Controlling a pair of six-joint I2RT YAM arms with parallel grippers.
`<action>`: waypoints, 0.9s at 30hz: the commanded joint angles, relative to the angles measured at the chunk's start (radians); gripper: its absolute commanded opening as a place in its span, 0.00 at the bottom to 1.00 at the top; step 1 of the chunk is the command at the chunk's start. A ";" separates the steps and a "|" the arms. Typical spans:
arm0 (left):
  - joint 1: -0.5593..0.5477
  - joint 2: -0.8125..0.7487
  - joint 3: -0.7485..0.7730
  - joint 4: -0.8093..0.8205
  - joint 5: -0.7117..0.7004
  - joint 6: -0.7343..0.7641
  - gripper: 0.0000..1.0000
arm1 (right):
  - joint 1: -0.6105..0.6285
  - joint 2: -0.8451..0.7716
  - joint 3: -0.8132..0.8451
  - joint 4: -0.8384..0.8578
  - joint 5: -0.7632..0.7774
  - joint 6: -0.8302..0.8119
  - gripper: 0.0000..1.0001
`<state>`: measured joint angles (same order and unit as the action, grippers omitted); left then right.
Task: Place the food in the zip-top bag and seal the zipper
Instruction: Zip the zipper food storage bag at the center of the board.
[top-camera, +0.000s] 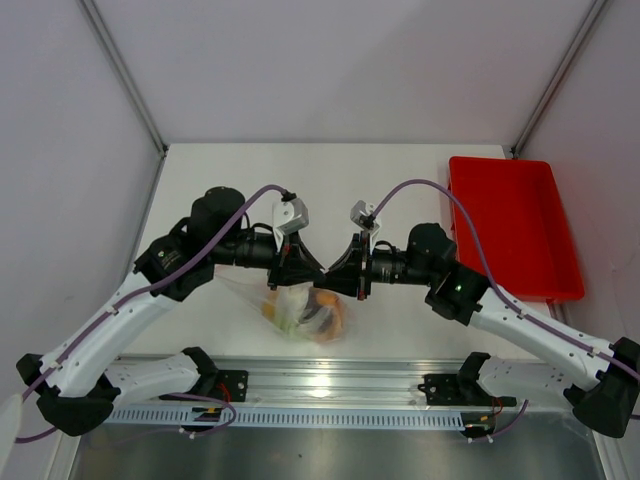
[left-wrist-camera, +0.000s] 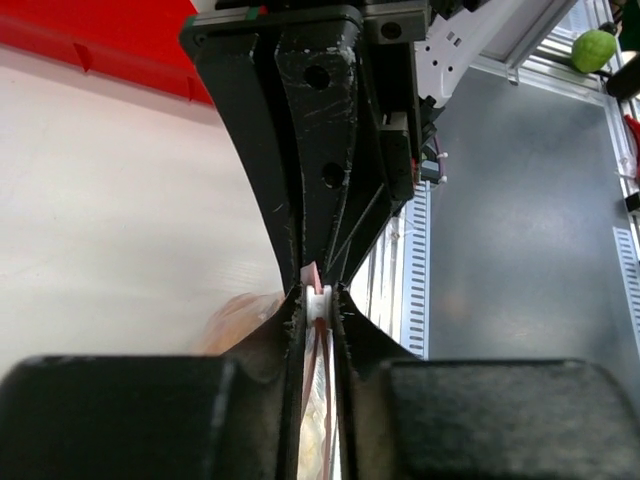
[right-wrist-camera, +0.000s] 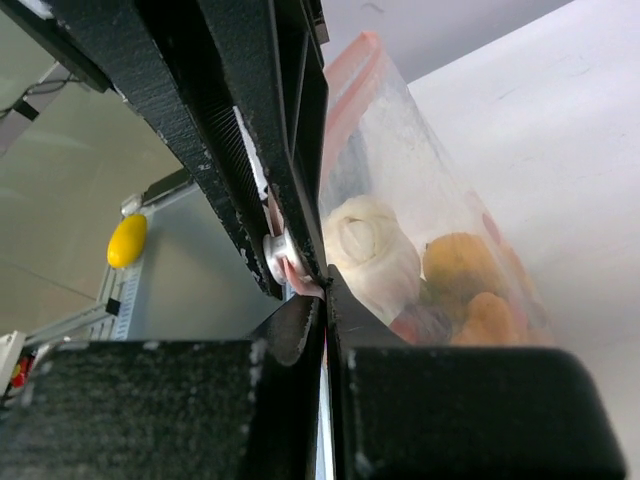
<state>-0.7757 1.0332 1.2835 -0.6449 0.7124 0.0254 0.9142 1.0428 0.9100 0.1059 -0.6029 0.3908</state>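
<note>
Top external view: white table (top-camera: 400, 180), white walls (top-camera: 330, 60), red tray (top-camera: 505, 225) at right. Left gripper (top-camera: 314, 270) and right gripper (top-camera: 338, 272) meet, jaws pinching the zipper (right-wrist-camera: 350, 80) of the bag (top-camera: 300, 312).

Both arms are extended forward and bent inward at the elbows, so that the wrists are turned toward each other and the left gripper (top-camera: 310, 264) and right gripper (top-camera: 342, 272) are set tip to tip between them. The left gripper's jaws are held nearly together, with the top edge of the zip-top bag (top-camera: 300, 306) pinched in the narrow slit between its fingers (left-wrist-camera: 270, 352). The right gripper's jaws are pressed fully together, their tips placed directly against the left gripper's fingertips.
</note>
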 joint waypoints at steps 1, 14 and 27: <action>0.000 0.019 -0.006 -0.024 -0.030 -0.001 0.18 | 0.038 -0.043 0.020 0.242 0.063 0.069 0.00; 0.007 -0.012 -0.018 -0.027 -0.065 0.008 0.41 | 0.054 -0.043 0.024 0.212 0.066 0.059 0.00; 0.049 -0.024 -0.041 -0.030 -0.062 0.010 0.16 | 0.066 -0.041 0.035 0.198 0.069 0.053 0.00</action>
<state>-0.7536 1.0061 1.2522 -0.6670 0.6937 0.0151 0.9630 1.0332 0.8963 0.1741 -0.5022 0.4278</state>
